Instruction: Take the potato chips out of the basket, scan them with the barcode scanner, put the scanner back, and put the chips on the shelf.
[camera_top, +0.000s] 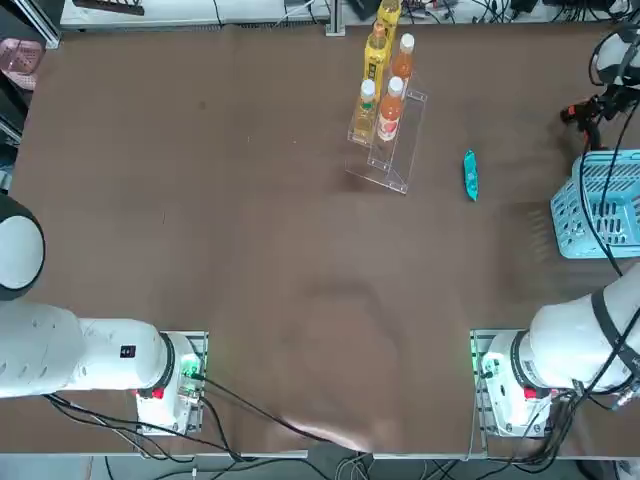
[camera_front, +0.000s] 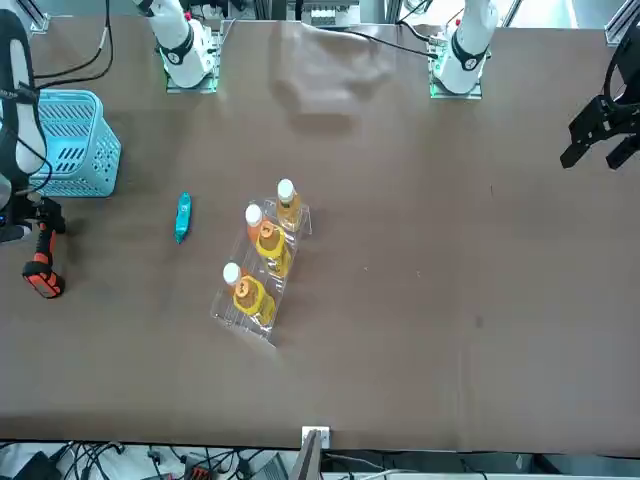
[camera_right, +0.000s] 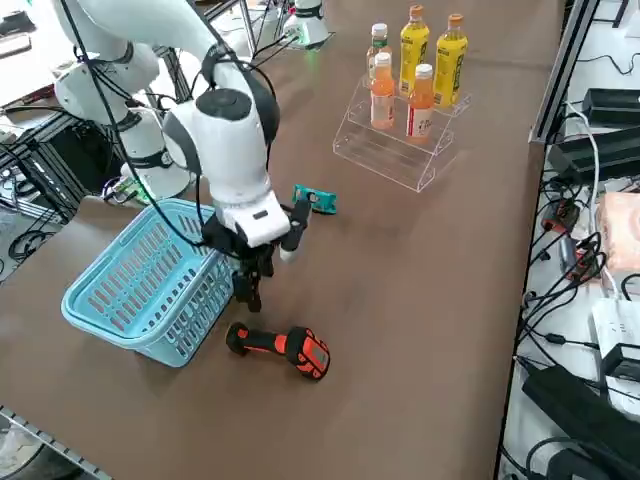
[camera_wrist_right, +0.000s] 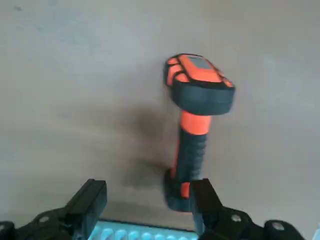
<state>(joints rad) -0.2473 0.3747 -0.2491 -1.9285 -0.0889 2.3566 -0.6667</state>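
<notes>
One potato chips packet (camera_top: 470, 175) lies flat on the tabletop (camera_top: 250, 250), at three o'clock of the one shelf (camera_top: 390, 150), which carries five bottles (camera_top: 385, 75). The right end effector (camera_right: 268, 262), fingers spread and empty, hangs above one barcode scanner (camera_right: 283, 346) beside one basket (camera_right: 140, 285).

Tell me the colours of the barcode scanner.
The barcode scanner is orange and black, clearest in the right wrist view.

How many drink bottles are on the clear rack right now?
5, all upright on the clear rack: two yellow and one amber on the back tier, two orange in front. None look hidden.
</notes>
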